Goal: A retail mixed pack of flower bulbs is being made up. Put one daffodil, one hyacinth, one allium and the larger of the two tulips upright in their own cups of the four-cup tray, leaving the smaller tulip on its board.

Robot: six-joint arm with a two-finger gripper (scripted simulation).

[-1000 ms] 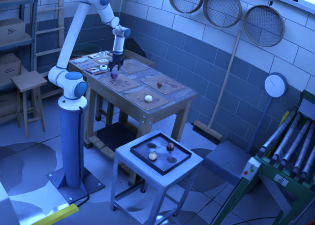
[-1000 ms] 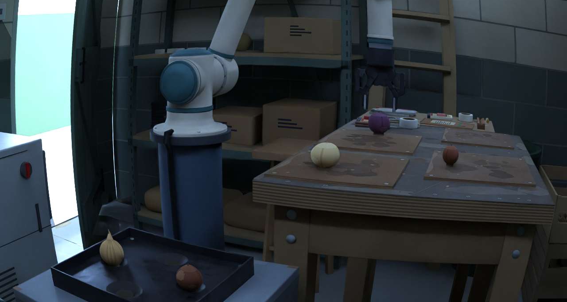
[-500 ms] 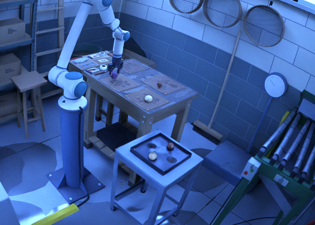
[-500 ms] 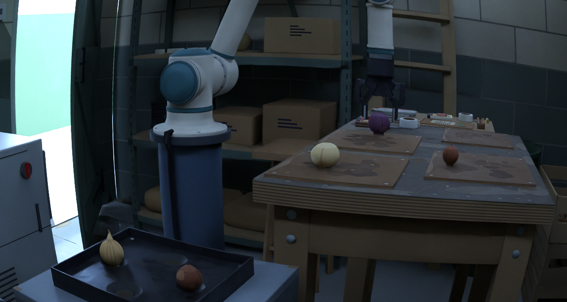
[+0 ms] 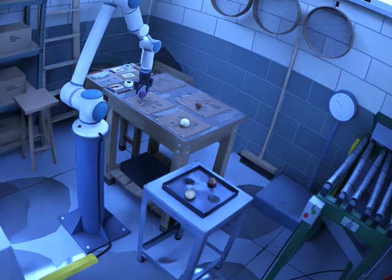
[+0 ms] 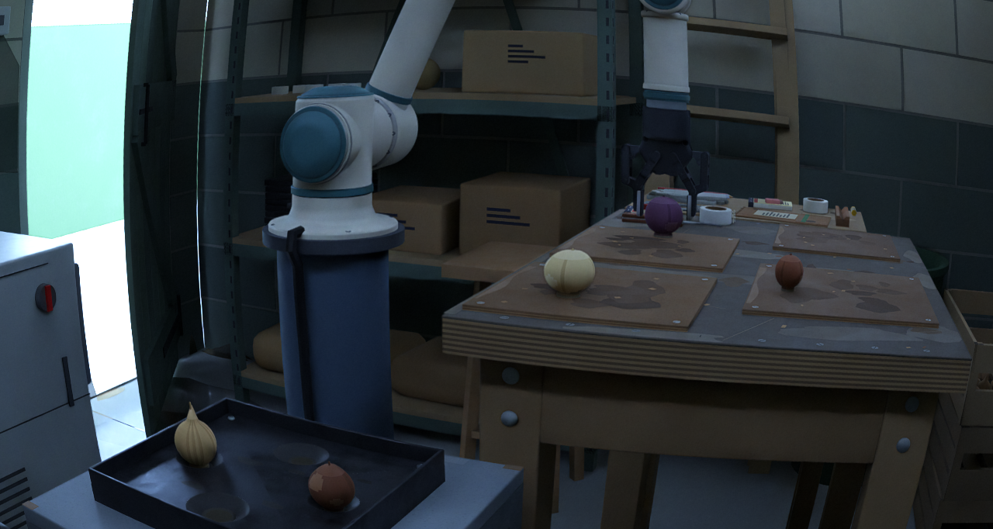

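Observation:
The purple bulb (image 5: 142,93) (image 6: 663,214) rests on its board at the workbench's back left, directly under my gripper (image 5: 142,88) (image 6: 664,187). A pale round bulb (image 5: 184,122) (image 6: 569,270) sits on the front board and a small reddish-brown bulb (image 5: 198,105) (image 6: 788,271) on the right board. In the black four-cup tray (image 5: 199,189) (image 6: 267,466) on the low stand, a tan pointed bulb (image 5: 190,193) (image 6: 195,441) and a larger brown bulb (image 5: 212,182) (image 6: 331,486) stand in separate cups, while two cups hold nothing. My gripper is open and holds nothing.
Cardboard boxes (image 6: 524,209) fill the shelving behind the bench. Tape rolls (image 6: 716,214) and small packets lie along the bench's back edge near the gripper. A stool (image 5: 34,103) stands left of the arm's pedestal, and a broom (image 5: 272,122) leans on the wall.

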